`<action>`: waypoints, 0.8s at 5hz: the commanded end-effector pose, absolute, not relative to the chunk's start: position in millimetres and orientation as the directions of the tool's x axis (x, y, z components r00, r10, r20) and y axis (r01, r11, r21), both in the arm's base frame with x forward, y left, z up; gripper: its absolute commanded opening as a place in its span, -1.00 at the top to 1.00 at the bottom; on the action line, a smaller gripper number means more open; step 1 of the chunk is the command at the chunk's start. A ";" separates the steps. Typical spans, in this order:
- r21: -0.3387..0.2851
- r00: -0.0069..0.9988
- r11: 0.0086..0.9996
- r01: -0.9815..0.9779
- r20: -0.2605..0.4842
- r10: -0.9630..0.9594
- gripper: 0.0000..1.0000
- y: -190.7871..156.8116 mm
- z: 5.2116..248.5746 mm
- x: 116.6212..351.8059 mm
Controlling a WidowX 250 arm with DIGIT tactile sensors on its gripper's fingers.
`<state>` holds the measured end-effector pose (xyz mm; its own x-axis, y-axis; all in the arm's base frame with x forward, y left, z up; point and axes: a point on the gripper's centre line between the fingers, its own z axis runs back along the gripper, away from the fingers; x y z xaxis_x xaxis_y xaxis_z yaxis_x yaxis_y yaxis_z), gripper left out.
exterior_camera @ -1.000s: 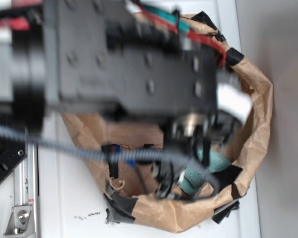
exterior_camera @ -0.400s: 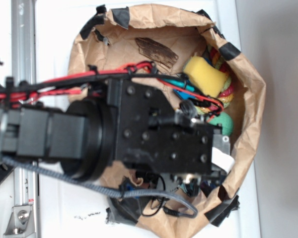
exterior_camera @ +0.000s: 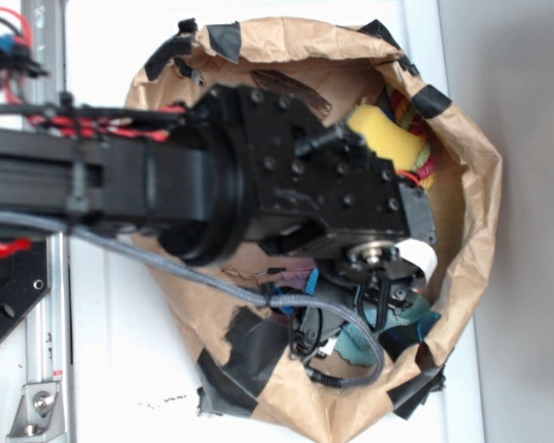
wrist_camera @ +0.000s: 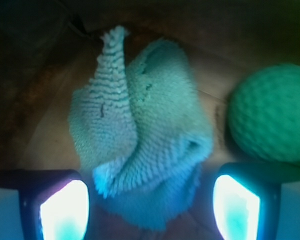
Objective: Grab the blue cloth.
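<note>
The blue cloth (wrist_camera: 142,130) lies crumpled on the brown paper floor, a fuzzy teal rag with one corner folded up. My gripper (wrist_camera: 150,202) hangs open just above it, the near edge of the cloth lying between the two bright pads (wrist_camera: 65,210), which stand apart from it. A green textured ball (wrist_camera: 270,112) rests just right of the cloth, beside the right finger. In the exterior view the gripper (exterior_camera: 365,323) reaches into the lower right of the paper bag, and only bits of the cloth (exterior_camera: 355,346) show beneath it.
The crumpled brown paper bag (exterior_camera: 480,185) with black tape patches walls in the whole area. A yellow sponge (exterior_camera: 383,138) and a multicoloured rope lie at its upper right. The black arm (exterior_camera: 212,194) covers the bag's middle. A metal rail (exterior_camera: 46,323) runs along the left.
The arm has shifted a little over the bag, and its wrist now sits over the lower right above the cloth. The green ball seen 0.4 s ago in the exterior view is now covered.
</note>
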<state>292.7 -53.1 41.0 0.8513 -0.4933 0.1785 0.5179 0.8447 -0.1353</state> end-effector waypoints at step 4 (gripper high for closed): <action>-0.138 0.801 0.798 0.587 0.243 -0.547 1.00 -96.4 35.3 309.6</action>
<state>308.6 -78.8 24.6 0.8307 -0.5217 0.1944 0.5521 0.8170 -0.1664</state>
